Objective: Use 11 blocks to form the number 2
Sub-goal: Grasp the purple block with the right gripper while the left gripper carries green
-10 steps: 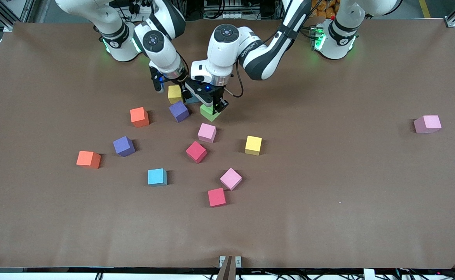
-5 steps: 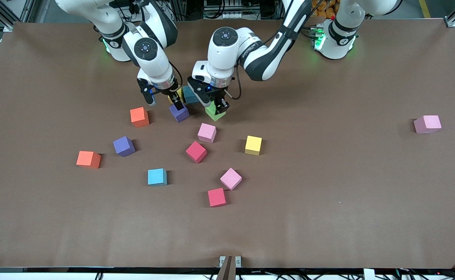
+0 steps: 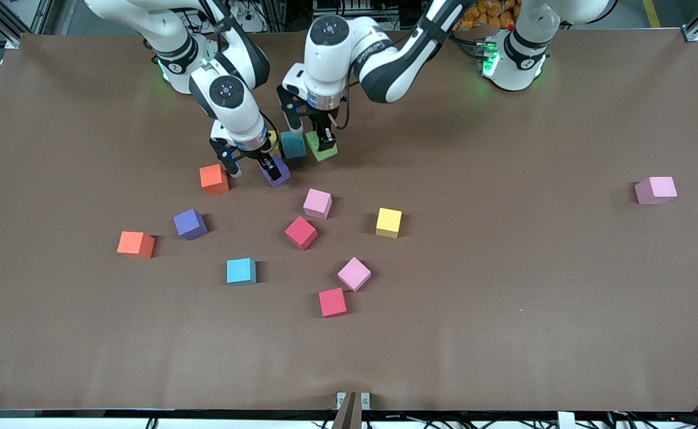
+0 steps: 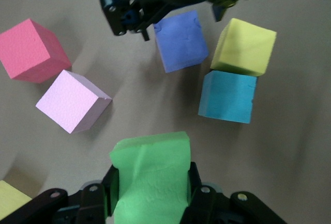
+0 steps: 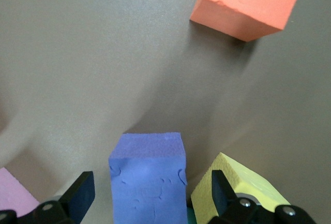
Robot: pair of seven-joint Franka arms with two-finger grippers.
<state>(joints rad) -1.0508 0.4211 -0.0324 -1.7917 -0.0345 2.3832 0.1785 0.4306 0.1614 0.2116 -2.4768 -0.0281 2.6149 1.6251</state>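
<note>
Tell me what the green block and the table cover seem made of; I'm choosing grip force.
The green block looks like soft matte foam: its face shows dents and creases where the left gripper squeezes it, and no gloss. The table cover looks like brown matte paper or thin sheet, flat and unglossy; which one I cannot tell.

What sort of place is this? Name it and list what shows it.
Probably a robotics lab. A table covered in brown sheet carries scattered foam blocks, two white arms are mounted along its edge, aluminium framing stands at the corners, and cables run past the edge.
</note>
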